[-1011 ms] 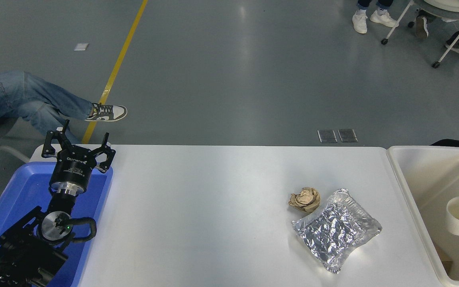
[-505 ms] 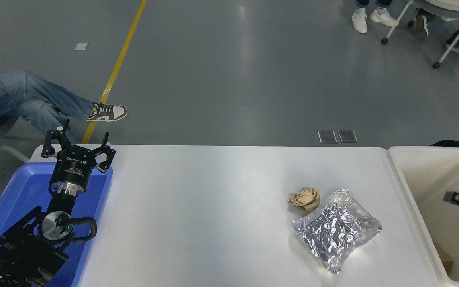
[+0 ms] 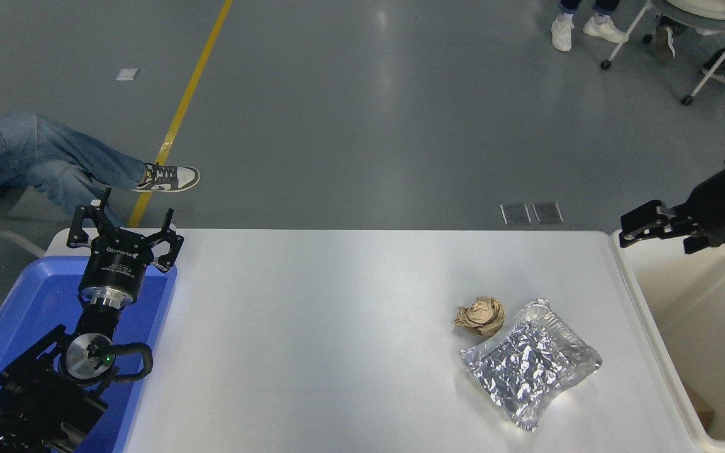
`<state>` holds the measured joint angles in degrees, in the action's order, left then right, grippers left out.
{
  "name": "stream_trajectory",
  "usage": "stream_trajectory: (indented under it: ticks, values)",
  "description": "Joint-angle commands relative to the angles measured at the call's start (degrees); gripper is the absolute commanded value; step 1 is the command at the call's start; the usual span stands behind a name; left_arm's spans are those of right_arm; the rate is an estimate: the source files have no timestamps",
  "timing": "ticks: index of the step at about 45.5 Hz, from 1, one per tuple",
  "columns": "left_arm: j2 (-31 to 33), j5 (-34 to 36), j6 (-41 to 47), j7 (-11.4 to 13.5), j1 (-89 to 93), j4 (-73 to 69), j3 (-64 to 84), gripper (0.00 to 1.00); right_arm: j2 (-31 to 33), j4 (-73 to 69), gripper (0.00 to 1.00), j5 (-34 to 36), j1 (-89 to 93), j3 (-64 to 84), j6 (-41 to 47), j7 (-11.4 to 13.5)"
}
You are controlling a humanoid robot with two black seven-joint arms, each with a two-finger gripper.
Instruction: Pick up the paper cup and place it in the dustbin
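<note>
The right black gripper (image 3: 642,225) hangs over the far left corner of the big cream-white plastic tub, the dustbin (image 3: 652,327). Its fingers are apart w/ nothing between them. No paper cup shows; can't tell where it is. The left black gripper (image 3: 124,228) sits open over the blue tray (image 3: 22,296). A brown paper ball (image 3: 481,315) touches a shiny foil pack (image 3: 529,362) on the white table (image 3: 312,327).

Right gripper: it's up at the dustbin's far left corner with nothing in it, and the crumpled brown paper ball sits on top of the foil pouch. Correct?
Not quite. In the head view the crumpled brown paper ball lies on the table beside the foil pouch, at its far left edge, not on top. The rest holds: the right gripper hangs empty at the dustbin's far left corner.
</note>
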<state>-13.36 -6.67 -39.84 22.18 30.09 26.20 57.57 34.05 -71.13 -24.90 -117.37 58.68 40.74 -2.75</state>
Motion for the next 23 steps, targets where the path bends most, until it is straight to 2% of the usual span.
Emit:
stream_trajectory:
  ticks: [1,3,7,23]
  values:
    - [0.00,-0.10,0.20,0.15,-0.04,0.00,0.00,1.00,-8.20,-7.96,1.00,9.69,-11.56,1.17,4.26,0.38]
    - [0.00,-0.10,0.29,0.15,-0.12,0.00,0.00,1.00,-10.31,-9.29,1.00,11.97,-13.32,1.96,4.26,0.55]
    - [0.00,-0.10,0.29,0.15,-0.12,0.00,0.09,1.00,-10.41,-10.78,1.00,14.00,-16.13,3.71,4.26,0.55]
    - [0.00,-0.10,0.29,0.24,-0.04,0.00,0.00,1.00,-7.15,-17.64,1.00,14.18,-23.08,7.15,4.26,0.64]
